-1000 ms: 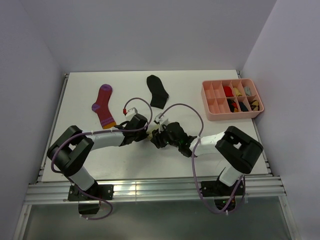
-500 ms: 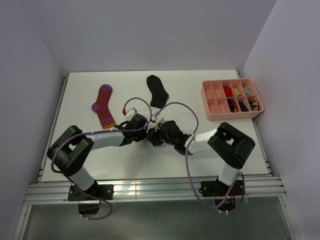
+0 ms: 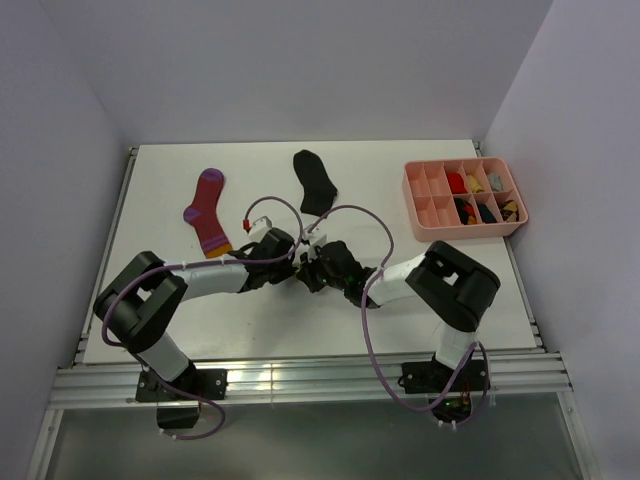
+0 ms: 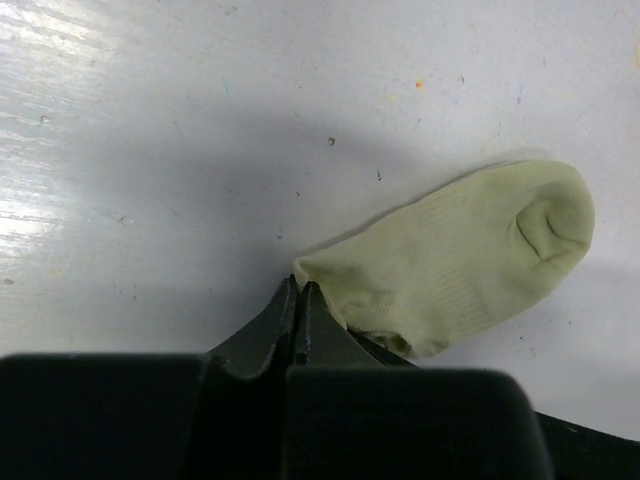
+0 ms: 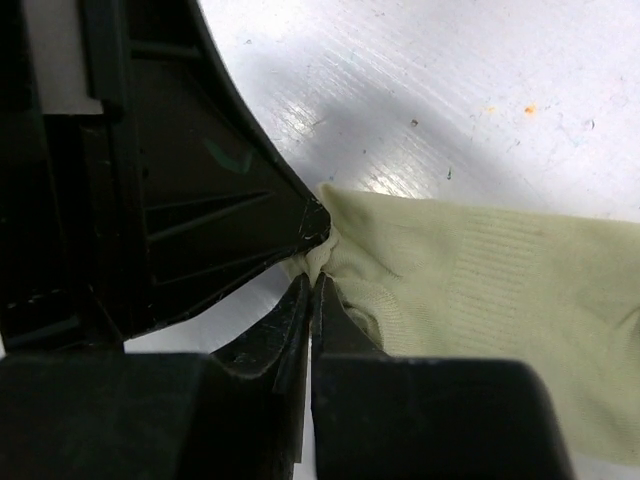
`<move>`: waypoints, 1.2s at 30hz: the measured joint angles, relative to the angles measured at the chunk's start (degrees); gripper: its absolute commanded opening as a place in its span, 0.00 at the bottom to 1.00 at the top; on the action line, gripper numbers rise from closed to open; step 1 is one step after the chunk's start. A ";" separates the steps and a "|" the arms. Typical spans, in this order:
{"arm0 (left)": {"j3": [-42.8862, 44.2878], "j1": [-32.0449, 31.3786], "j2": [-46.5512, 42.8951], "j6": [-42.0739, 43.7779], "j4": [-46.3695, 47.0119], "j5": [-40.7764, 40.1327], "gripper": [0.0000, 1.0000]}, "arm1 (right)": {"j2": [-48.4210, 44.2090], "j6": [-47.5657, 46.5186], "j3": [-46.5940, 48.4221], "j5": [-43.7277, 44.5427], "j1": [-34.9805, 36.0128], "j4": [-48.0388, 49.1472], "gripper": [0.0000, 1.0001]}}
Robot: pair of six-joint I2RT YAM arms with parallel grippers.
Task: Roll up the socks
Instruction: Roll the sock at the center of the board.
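A small cream sock (image 4: 470, 255) lies flat on the white table, toe to the right. My left gripper (image 4: 298, 287) is shut, its tips resting at the sock's near corner with no fabric visible between them. In the right wrist view my right gripper (image 5: 312, 280) is shut on a bunched pinch of the same cream sock (image 5: 500, 290), right beside the left gripper's black finger (image 5: 220, 200). From above both grippers (image 3: 306, 270) meet at the table's middle and hide this sock. The magenta striped sock (image 3: 207, 213) and the black sock (image 3: 316, 183) lie flat farther back.
A pink compartment tray (image 3: 412, 190) holding several small coloured items stands at the back right. Purple cables loop over both arms. Walls close in the table on three sides.
My right gripper has moved left up to the left gripper and gone from open to shut on the cream sock's edge. The left arm has stayed in place.
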 measured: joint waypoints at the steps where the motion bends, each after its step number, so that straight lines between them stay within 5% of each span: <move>1: -0.13 0.00 -0.09 -0.22 0.02 -0.07 0.06 | 0.00 0.79 0.00 -0.07 -0.09 -0.04 0.00; 4: -1.42 -0.04 -1.44 -1.36 0.07 -0.68 0.26 | 0.00 4.07 -0.04 -1.92 -1.51 -0.07 0.00; 5: -2.10 -0.09 -2.23 -1.90 0.09 -1.01 0.39 | -0.02 5.35 -0.15 -2.91 -2.43 0.02 0.00; 9: -4.31 -0.09 -5.25 -3.61 0.13 -2.34 0.58 | -0.02 12.09 -1.84 -7.91 -7.67 1.75 0.00; 24: -6.01 -0.09 -5.86 -4.66 8.90 -2.51 0.58 | 9.11 37.24 -6.12 -28.89 -20.92 18.88 0.00; 36: -4.42 -0.09 2.10 -5.70 16.92 0.50 0.46 | 10.60 42.95 -6.78 -31.21 -22.56 21.31 0.00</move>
